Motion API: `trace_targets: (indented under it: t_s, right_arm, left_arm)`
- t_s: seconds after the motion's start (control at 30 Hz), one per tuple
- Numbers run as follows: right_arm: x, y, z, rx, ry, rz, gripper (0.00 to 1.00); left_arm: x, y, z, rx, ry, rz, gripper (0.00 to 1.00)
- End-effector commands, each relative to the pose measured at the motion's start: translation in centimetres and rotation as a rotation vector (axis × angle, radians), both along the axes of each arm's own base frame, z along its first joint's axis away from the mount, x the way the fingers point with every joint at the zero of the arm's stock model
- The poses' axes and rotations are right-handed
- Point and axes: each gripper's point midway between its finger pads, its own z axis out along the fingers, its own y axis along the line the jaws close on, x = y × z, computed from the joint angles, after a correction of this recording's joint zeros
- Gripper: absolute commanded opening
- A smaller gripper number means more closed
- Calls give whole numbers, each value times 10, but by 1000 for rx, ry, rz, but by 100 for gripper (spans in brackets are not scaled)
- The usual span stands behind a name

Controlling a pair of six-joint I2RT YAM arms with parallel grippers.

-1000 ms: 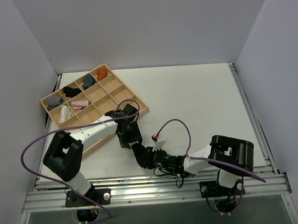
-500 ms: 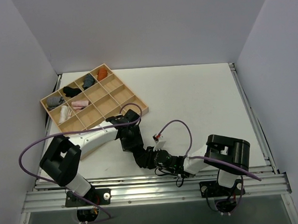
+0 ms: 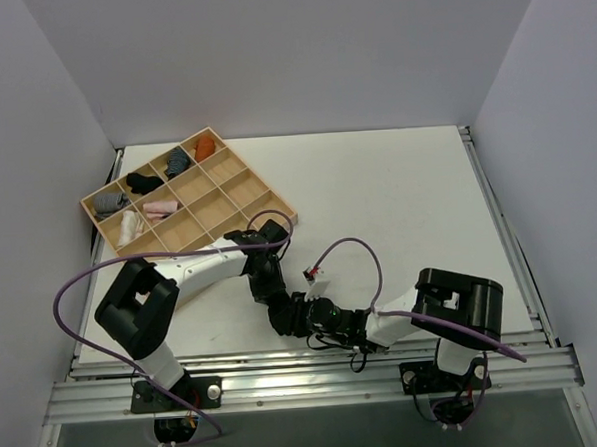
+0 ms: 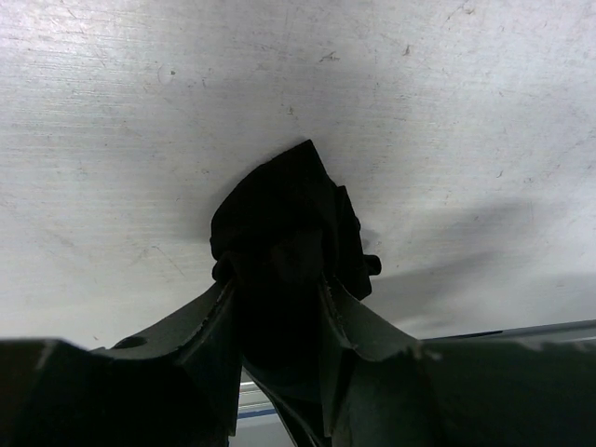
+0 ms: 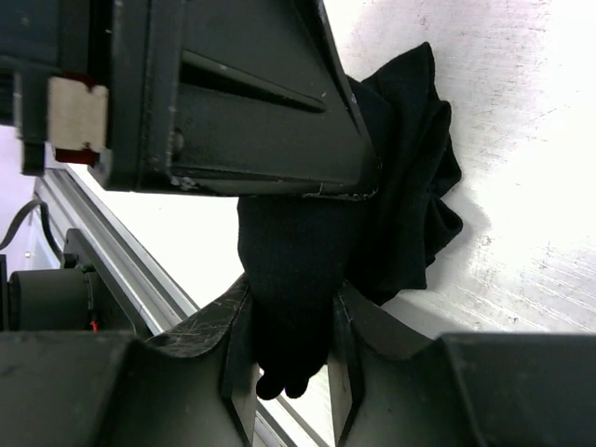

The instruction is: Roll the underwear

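- The underwear (image 4: 279,200) is black, soft cloth bunched into a creased lump. It lies on the table near the front edge, between the two claws and well apart from the tray.
- There is one piece of underwear. In the overhead view it shows only as a dark patch (image 3: 279,307) where the arms meet.
- The left claw (image 4: 277,281) is closed on the underwear, and cloth fills the gap between its two dark, smooth fingers (image 4: 212,321).
- The right claw (image 5: 291,291) also grips the underwear. A fold is pinched between its fingers (image 5: 346,321), and a small end hangs below them.
- The table (image 3: 407,198) is flat, white and matte, with fine scratches and specks in the close views.
- There is one tray (image 3: 283,220), made of pale wood. It is shallow and rectangular, thin slats divide it into square compartments, and it sits askew at the far left.
- Six small cloth bundles lie in the tray, one to a compartment: orange (image 3: 204,146), blue-grey (image 3: 178,162), black (image 3: 143,181), grey (image 3: 108,202), pink (image 3: 158,207) and cream (image 3: 130,226).
- There are two arms, each with a looping purple cable (image 3: 76,280).
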Motion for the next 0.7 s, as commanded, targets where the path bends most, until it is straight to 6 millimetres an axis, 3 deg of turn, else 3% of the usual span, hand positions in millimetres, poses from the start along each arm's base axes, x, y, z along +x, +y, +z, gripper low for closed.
trace_targets:
  t_s: [0.0,0.1,0.3,0.5,0.67]
  right_arm:
    - [-39,-79,-86,-427,158,64,23]
    - [-33,-79,-75,-455,130,61,36]
    - [-27,-76,-45,-447,79,82,46]
    - [-8,-83,-8,-411,36,58,50]
    - [4,-94,2,-378,46,43,51]
  left_arm:
    - [-13,4,-17,65,53,-43,30]
    - [-15,8,-21,89,68,-53,29]
    - [-19,10,-29,123,89,-72,28]
    - [-21,8,-33,131,97,-81,27]
    - [-19,6,-35,152,78,-89,26]
